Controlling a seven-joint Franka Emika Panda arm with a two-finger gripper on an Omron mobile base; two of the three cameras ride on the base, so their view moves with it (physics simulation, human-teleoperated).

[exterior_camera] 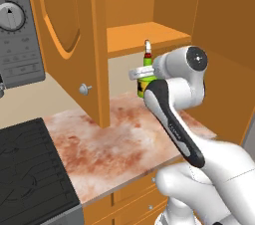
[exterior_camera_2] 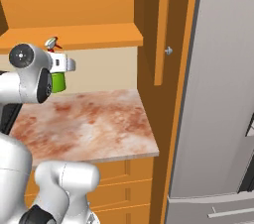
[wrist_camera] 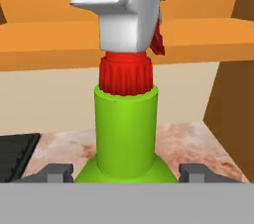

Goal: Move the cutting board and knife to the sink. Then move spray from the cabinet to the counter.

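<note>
Spray (wrist_camera: 126,129) centre frame in hand view, upright, between fingertips (wrist_camera: 57,172); gripper (wrist_camera: 124,173) jaws wide, seemingly around bottle base; contact not clear. Bottle hangs above counter (exterior_camera: 114,139), below cabinet (exterior_camera: 144,35) shelf. Next, judged: lower straight, keep vertical, free jaws only once base sits flat.

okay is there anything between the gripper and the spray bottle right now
Nothing visible. In the hand view the spray stands directly ahead of the gripper, its base between the two open fingertips, with no other object in between.
</note>
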